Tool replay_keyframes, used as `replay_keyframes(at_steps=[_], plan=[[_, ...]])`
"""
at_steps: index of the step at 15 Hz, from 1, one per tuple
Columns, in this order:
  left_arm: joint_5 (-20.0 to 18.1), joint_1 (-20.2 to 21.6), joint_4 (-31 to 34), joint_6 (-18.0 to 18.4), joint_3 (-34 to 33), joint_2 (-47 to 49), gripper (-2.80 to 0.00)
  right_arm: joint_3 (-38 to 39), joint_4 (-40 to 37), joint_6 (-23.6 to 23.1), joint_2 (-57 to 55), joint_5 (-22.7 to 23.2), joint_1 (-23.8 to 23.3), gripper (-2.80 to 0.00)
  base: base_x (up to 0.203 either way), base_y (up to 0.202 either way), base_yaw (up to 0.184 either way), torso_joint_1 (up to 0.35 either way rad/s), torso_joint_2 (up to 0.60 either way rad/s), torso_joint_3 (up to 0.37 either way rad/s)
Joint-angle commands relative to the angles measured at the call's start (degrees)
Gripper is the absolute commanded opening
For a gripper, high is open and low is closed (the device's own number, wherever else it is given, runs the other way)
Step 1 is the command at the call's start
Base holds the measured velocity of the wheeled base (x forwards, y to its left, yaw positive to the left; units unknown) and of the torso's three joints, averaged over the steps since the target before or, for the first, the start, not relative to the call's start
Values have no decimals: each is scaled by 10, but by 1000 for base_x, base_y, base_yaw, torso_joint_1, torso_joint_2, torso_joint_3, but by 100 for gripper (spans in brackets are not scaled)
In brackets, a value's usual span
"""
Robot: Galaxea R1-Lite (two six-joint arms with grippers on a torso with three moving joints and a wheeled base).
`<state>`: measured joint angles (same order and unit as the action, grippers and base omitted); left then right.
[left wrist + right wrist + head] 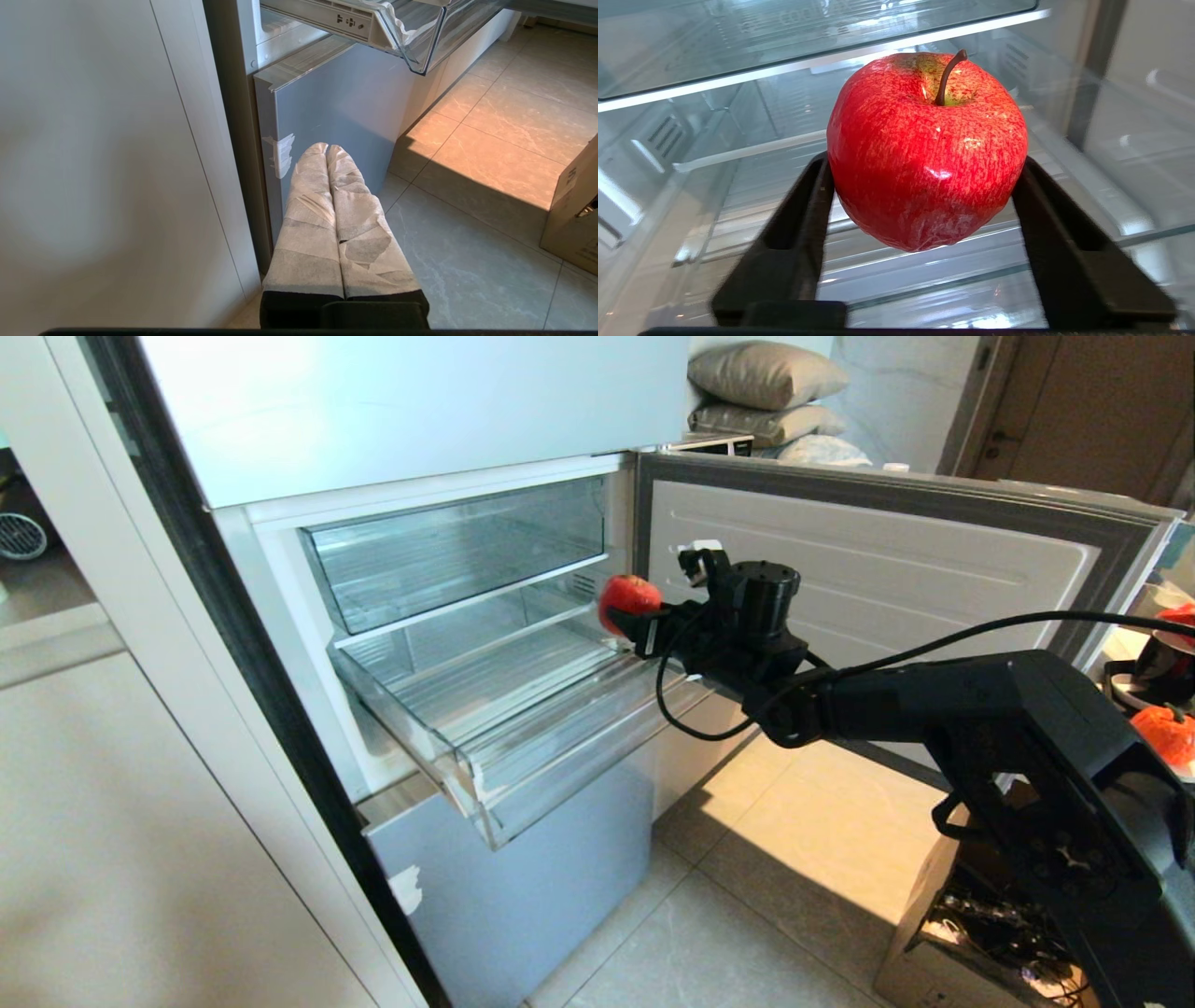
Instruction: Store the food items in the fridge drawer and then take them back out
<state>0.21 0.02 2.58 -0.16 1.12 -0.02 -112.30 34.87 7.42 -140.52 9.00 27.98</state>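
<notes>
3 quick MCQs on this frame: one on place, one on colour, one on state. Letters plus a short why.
1. Where is the apple?
A. on the floor
B. between the right gripper's fingers, above the open drawer
C. on the top shelf

2. What colour is the apple?
A. green
B. yellow
C. red

3. How is the left gripper?
A. shut, empty
B. holding fruit
C. wide open

B: the apple sits in the right gripper over the drawer.
C: its skin is glossy red.
A: the left gripper has its taped fingers pressed together, pointing nearly level.
</notes>
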Motion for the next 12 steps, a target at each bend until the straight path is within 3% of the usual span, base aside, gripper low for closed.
replay_keyframes(at_steps=[1, 11, 12], plan=[[1, 0, 0, 0, 0, 0, -280, 0, 2, 1, 2, 1, 1, 0, 0, 0, 0, 0, 0, 0], [0, 0, 0, 0, 0, 0, -280, 25, 2, 5, 57, -11, 11, 0, 0, 0, 0, 0, 0, 0], [0, 0, 0, 0, 0, 0, -280, 54, 4, 3, 94, -14, 17, -280, 0, 0, 0, 0, 0, 0]])
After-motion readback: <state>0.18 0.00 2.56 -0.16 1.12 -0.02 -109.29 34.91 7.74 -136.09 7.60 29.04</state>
